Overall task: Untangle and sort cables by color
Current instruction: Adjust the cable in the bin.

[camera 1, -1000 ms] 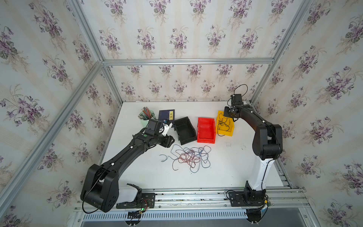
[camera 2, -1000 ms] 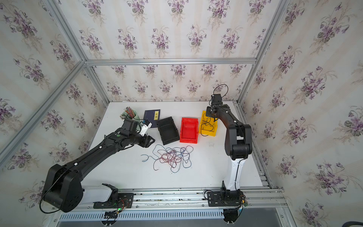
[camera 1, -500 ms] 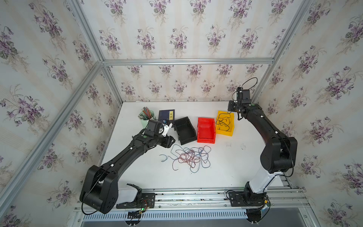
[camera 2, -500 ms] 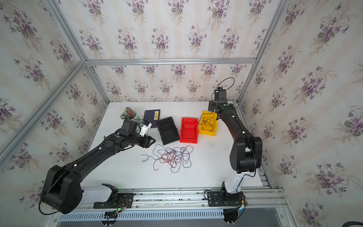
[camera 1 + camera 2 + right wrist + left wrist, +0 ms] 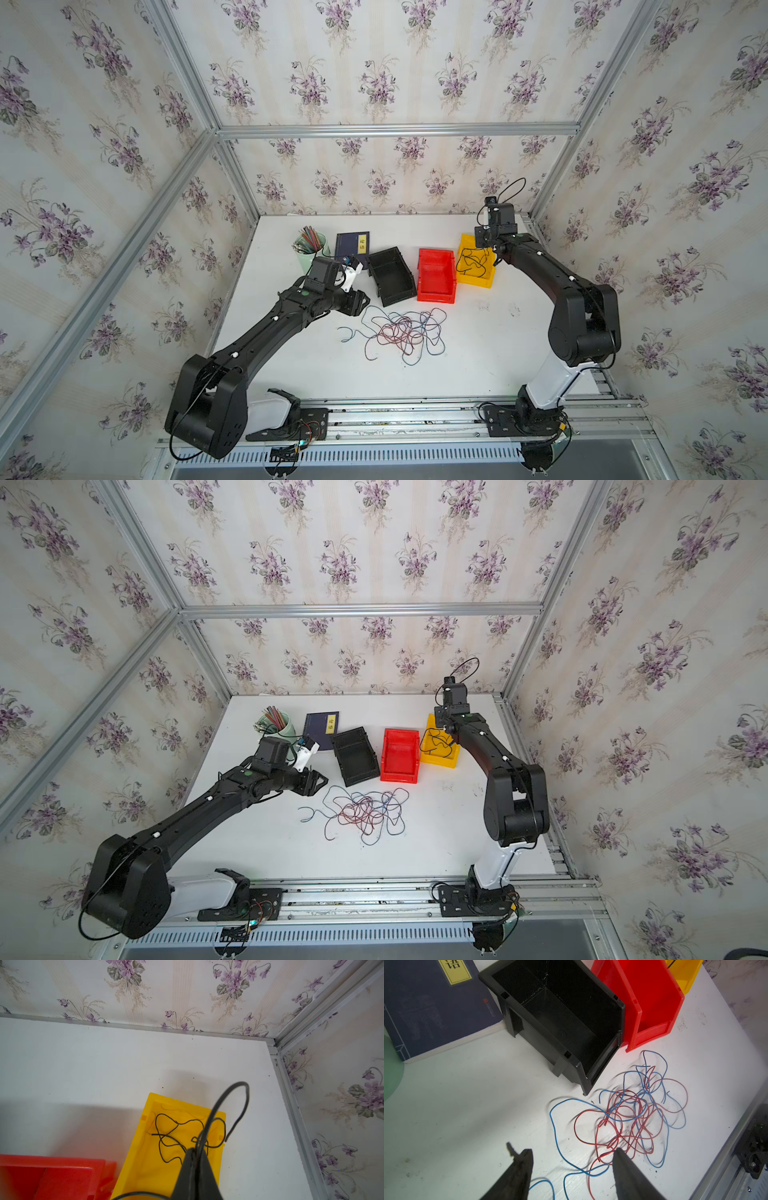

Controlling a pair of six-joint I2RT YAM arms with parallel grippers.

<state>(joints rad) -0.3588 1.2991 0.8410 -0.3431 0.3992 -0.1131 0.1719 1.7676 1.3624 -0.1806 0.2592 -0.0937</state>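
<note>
A tangle of red and blue cables (image 5: pixel 401 332) (image 5: pixel 365 812) (image 5: pixel 629 1118) lies on the white table in front of the bins. My left gripper (image 5: pixel 360 301) (image 5: pixel 572 1150) hovers at the tangle's left edge, open, with only blue and red strands on the table between its fingers. Over the yellow bin (image 5: pixel 478 284) (image 5: pixel 141 1167), my right gripper (image 5: pixel 194 1150) (image 5: pixel 486 249) is shut on a black cable (image 5: pixel 228 1093) that loops up from its tips. More black cable (image 5: pixel 166 1140) (image 5: pixel 473 262) lies coiled inside that bin.
A black bin (image 5: pixel 399 297) (image 5: pixel 529 1016) and a red bin (image 5: pixel 436 293) (image 5: pixel 654 1001) stand left of the yellow one, both without cables. A dark blue book (image 5: pixel 352 245) and a green cup of pencils (image 5: pixel 309 245) are at the back left. Wall and frame rail are close behind the right arm.
The right arm swung up and back toward the rear corner, then came back over the yellow bin, still shut. The left arm has not moved.
</note>
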